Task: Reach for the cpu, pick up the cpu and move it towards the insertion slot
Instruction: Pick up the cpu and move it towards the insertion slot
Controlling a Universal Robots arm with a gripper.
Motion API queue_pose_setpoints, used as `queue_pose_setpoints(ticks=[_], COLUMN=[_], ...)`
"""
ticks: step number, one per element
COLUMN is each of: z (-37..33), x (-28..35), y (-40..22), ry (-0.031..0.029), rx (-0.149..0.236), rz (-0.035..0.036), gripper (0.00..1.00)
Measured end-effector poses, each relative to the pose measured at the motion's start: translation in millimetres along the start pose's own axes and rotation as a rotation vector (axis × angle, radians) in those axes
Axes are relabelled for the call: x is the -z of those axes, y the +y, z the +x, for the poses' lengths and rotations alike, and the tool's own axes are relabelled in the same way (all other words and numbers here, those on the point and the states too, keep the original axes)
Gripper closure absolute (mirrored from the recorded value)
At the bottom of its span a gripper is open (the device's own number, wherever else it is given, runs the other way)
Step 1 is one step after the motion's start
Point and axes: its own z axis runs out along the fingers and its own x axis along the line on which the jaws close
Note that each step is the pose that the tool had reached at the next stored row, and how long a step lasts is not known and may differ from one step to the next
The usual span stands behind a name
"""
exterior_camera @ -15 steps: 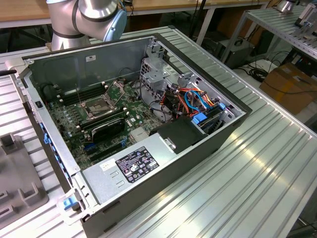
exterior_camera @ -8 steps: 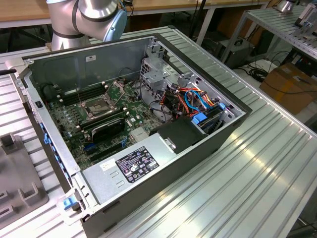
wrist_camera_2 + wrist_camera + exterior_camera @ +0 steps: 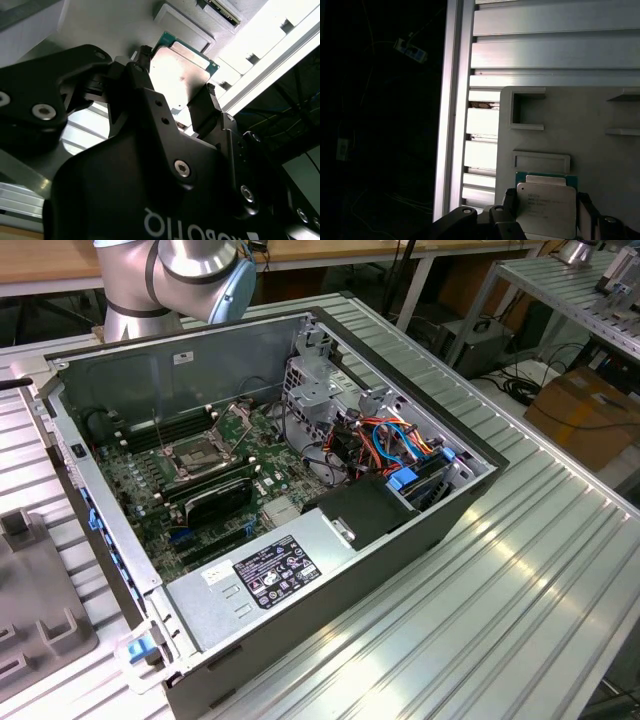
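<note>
In the exterior view an open computer case [image 3: 120,540] takes up the middle of the frame, standing on a ribbed aluminium table [image 3: 480,570]. The insertion slot [image 3: 205,455] lies on the green board at centre left. Long black memory slots [image 3: 150,430] sit just beside it, and a black ribbed block [image 3: 218,498] is below it. Orange and blue cables [image 3: 400,445] crowd the case's right half. The power supply [image 3: 270,575] at lower centre carries a black-and-white label [image 3: 277,572] with print too small to make out. The robot arm [image 3: 170,280] rises at the upper left, behind the case wall, and a cardboard box [image 3: 585,410] sits at the far right.

In the second wrist view the gripper [image 3: 177,75] is clenched on the cpu [image 3: 180,67]. One black finger [image 3: 145,57] is against one edge and its partner against the opposite edge, over a grey tray [image 3: 100,25]. White lettering shows on the gripper body.

In the first wrist view the gripper [image 3: 546,202] holds the cpu [image 3: 545,210] by two opposite sides, close over the grey tray [image 3: 600,115] beside empty pockets. Aluminium slats [image 3: 555,50] lie beyond the tray. The chip's lid bears faint engraved print.
</note>
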Motion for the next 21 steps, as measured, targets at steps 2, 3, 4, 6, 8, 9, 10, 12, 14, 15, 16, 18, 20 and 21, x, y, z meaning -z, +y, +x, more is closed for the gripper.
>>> queue_pose_setpoints(ticks=[2, 3, 4, 6, 8, 9, 10, 12, 14, 15, 16, 18, 20, 21], z=[0.0, 0.0, 0.0, 0.0, 0.0, 0.0, -0.1, -1.4, -3.0, -3.1, -3.1, -2.9, -2.9, -2.9], x=[0.0, 0.0, 0.1, 0.1, 0.1, 0.1, 0.2, 0.3, 0.2, 0.4, 1.0, 6.3, 7.1, 7.5], y=[0.0, 0.0, 0.0, 0.0, 0.0, 0.0, 0.0, -0.2, -0.2, -0.2, -0.2, -0.1, -0.1, -0.1], ry=[0.0, 0.0, 0.0001, 0.0001, 0.0, 0.0, 0.0002, 0.0002, 0.0001, 0.0, 0.0002, -0.0001, 0.0001, 0.0001], rx=[0.0, 0.0, 0.0, 0.0, 0.0, 0.0, 0.0, 0.0, 0.0, 0.0, 0.0, 0.0, 0.0, 0.0], rz=[0.0, 0.0, -0.0001, -0.0001, -0.0001, -0.0001, 0.0, 0.0, 0.0, -0.0002, -0.0001, -0.0002, -0.0001, -0.0001], gripper=[0.45, 0.45, 0.45, 0.45, 0.45, 0.45, 0.45, 0.45, 0.45, 0.45, 0.45, 0.45, 0.45, 0.45])
